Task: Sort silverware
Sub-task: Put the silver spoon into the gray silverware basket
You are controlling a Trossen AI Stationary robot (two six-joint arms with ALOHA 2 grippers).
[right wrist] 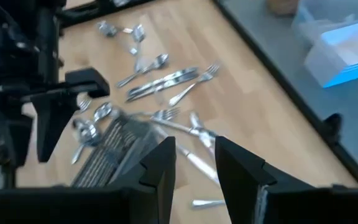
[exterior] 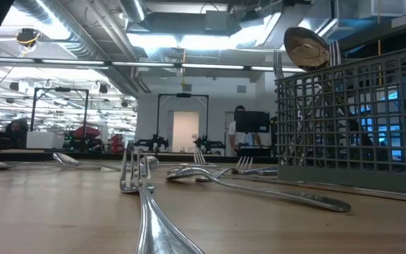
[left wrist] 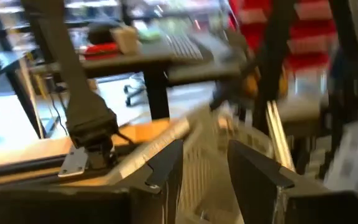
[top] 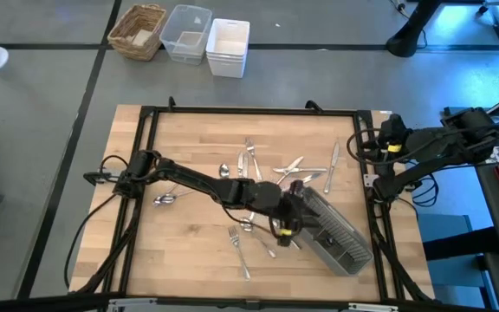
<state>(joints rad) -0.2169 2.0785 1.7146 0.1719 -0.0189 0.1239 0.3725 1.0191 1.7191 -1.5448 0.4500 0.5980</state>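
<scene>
The silverware lies loose on the wooden table: knives and forks (top: 249,160) near the middle, spoons (top: 167,199) to the left, forks (top: 236,243) toward the near edge. The grey slatted caddy (top: 332,234) stands at the near right with its open top up. A spoon (exterior: 305,46) and forks stick out of it. My left gripper (top: 293,212) reaches across the table and is part open above the caddy's left end. My right gripper (top: 372,147) hangs open above the table's right edge with nothing between its fingers (right wrist: 160,162). My left gripper has nothing between its two fingers. It comes nearly level from the table's left. The caddy stays upright. The view is blurred, so I cannot tell whether its bottom rests flat on the table.
A black frame (top: 145,113) rims the tabletop. Beyond the far edge stand a wicker basket (top: 139,30), a clear tub (top: 186,33) and white bins (top: 228,48). Forks (exterior: 143,187) lie close in front of the low camera.
</scene>
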